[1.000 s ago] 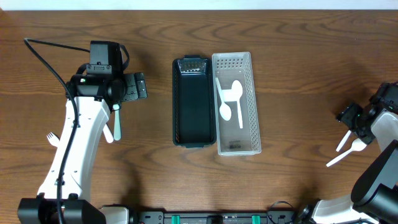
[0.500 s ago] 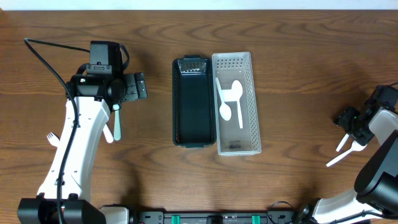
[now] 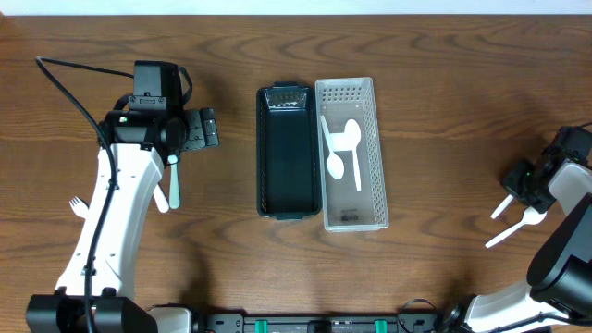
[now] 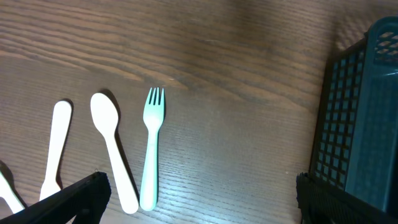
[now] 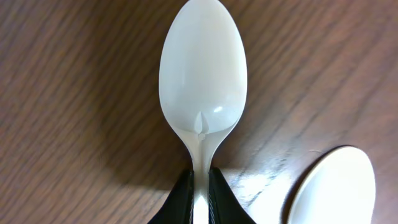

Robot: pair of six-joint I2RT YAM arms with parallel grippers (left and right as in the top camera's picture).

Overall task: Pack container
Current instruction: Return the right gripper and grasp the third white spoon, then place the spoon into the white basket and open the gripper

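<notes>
A black container (image 3: pixel 289 153) lies mid-table beside a white perforated tray (image 3: pixel 372 148) that holds two white spoons (image 3: pixel 344 148). At the far right edge my right gripper (image 3: pixel 520 185) is shut on the handle of a white spoon (image 5: pixel 202 74), whose bowl sticks out over the wood. In the right wrist view both jaws of that gripper (image 5: pixel 200 193) press the handle. My left gripper (image 3: pixel 205 128) is wide open, left of the container. In its wrist view the gripper (image 4: pixel 199 205) hovers over bare wood next to a pale green fork (image 4: pixel 152 146) and a white spoon (image 4: pixel 112 146).
A second white spoon (image 5: pixel 333 186) lies just right of the held one, also visible as a white utensil (image 3: pixel 513 227) in the overhead view. More white cutlery (image 3: pixel 166 190) and a fork (image 3: pixel 76 203) lie by the left arm. The dark container's mesh wall (image 4: pixel 360 118) borders the left gripper's right side.
My right gripper's jaws have closed onto the spoon handle, and the spoon has shifted slightly at the right edge. The left arm has not moved.
</notes>
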